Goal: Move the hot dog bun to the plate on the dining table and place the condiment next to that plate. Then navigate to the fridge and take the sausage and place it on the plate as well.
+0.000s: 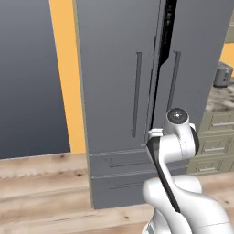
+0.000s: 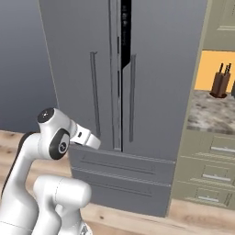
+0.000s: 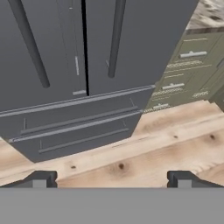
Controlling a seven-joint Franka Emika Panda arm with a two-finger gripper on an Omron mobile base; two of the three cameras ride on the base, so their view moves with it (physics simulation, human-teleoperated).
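Observation:
A tall dark grey fridge [image 1: 123,91] [image 2: 151,69] [image 3: 65,43] with two doors stands straight ahead. Each door has a long vertical handle, and two drawers sit below them. A dark gap [image 1: 169,27] [image 2: 125,32] shows between the doors near the top. My gripper [image 3: 113,179] is open with nothing between its fingertips, and it points down at the fridge's lower drawers and the floor. The arm is folded close in front of the base. The sausage, hot dog bun, condiment, plate and dining table are out of view.
Olive cabinet drawers [image 1: 217,137] [image 2: 211,174] [image 3: 183,74] adjoin the fridge on the right under a stone counter. A knife block [image 2: 220,82] and a grey pot [image 1: 223,74] stand on it. Wooden floor [image 3: 153,148] lies before the fridge. A grey wall [image 1: 27,77] is on the left.

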